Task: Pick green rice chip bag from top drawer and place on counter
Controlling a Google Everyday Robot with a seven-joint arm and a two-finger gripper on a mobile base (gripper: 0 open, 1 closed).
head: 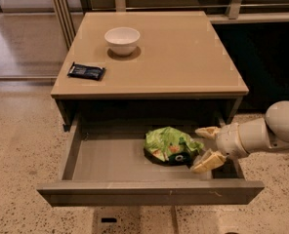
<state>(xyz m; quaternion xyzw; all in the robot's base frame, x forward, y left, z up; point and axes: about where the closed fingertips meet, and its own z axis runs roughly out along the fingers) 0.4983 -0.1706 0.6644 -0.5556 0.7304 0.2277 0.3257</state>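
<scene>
The green rice chip bag (pixel 170 146) lies crumpled on the grey floor of the open top drawer (pixel 110 159), right of the middle, its black end toward the front. My gripper (pixel 206 146) reaches in from the right, just right of the bag. It is open, one tan finger (pixel 207 132) behind the bag's right end and the other (pixel 207 162) in front of it. The fingers stand beside the bag and do not close on it. The tan counter (pixel 183 52) is above the drawer.
A white bowl (pixel 122 40) stands on the counter at the back left. A small flat black packet (pixel 86 71) lies near the counter's left front edge. The drawer's front panel (pixel 149 193) sticks out over the speckled floor. Railings run behind.
</scene>
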